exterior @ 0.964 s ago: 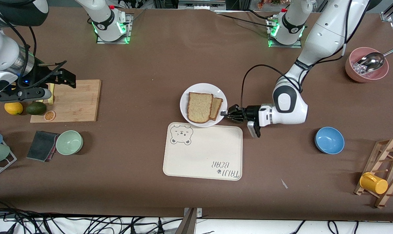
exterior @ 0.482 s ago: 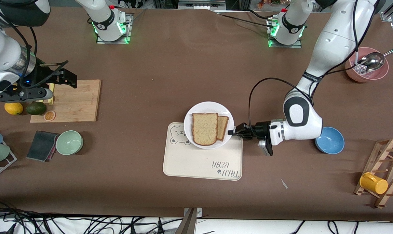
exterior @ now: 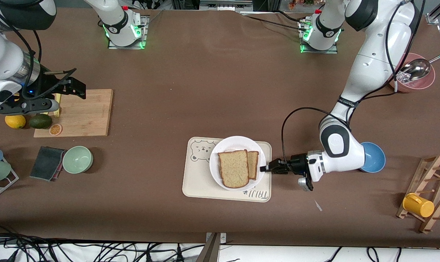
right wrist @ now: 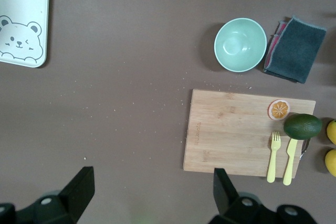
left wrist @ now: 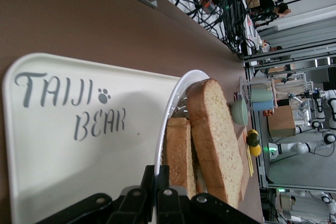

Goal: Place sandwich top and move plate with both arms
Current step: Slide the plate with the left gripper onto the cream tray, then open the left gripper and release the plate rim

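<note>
Front view, from its left: the right gripper [exterior: 69,85] waits spread wide over the bamboo cutting board [exterior: 83,112]. Mid-counter, the round white plate [exterior: 223,145], tan speckled sandwich top [exterior: 234,169] already on it, sits over the cream bear-print tray [exterior: 201,182], its rim clamped by the left gripper [exterior: 265,169]. Lowering and release seem left.

text: "TAIJI BEAR" (with paw print) | on: cream tray [left wrist: 63,177]
</note>
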{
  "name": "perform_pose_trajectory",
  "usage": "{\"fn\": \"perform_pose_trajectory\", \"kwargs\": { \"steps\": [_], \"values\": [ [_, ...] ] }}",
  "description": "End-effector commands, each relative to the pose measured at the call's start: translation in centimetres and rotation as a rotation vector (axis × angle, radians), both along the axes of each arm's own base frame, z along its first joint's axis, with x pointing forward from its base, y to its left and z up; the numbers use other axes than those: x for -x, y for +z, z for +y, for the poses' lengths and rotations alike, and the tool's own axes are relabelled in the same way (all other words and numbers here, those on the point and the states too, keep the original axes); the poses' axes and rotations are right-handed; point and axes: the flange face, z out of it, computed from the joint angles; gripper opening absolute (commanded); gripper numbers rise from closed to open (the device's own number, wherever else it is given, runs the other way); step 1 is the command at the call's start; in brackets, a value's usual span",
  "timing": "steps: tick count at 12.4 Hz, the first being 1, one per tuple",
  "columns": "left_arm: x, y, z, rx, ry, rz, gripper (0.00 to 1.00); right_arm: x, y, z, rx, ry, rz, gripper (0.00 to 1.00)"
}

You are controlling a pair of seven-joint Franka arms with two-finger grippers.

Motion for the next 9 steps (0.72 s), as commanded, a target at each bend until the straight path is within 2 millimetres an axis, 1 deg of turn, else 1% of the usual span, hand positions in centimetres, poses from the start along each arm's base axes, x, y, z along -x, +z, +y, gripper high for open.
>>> {"fn": "perform_pose_trajectory", "kwargs": {
  "steps": [1,2,4,8,9],
  "values": [
    [-0.8,-1.2,-0.9,-0.001,0.022,0.006,0.00,0.2,0.1,0.0,0.014,0.001,-0.009,1.00],
    [-0.6,-1.8,-1.4,-0.007,0.028,0.003,0.00,0.2,0.1,0.0,0.016,0.001,-0.009,1.00],
    [0.2,-3.6,-3.0,-0.006,0.036,0.022,0.00,0.2,0.1,-0.1,0.014,-0.001,-0.009,1.00],
    [0.5,-4.6,-3.3,-0.009,0.035,0.033,0.00,0.2,0.1,0.0,0.014,0.001,-0.009,1.00],
    [0.7,-5.4,-3.3,-0.011,0.026,0.024,0.00,0.2,0.1,0.0,0.014,0.001,-0.009,1.00]
  ]
}}
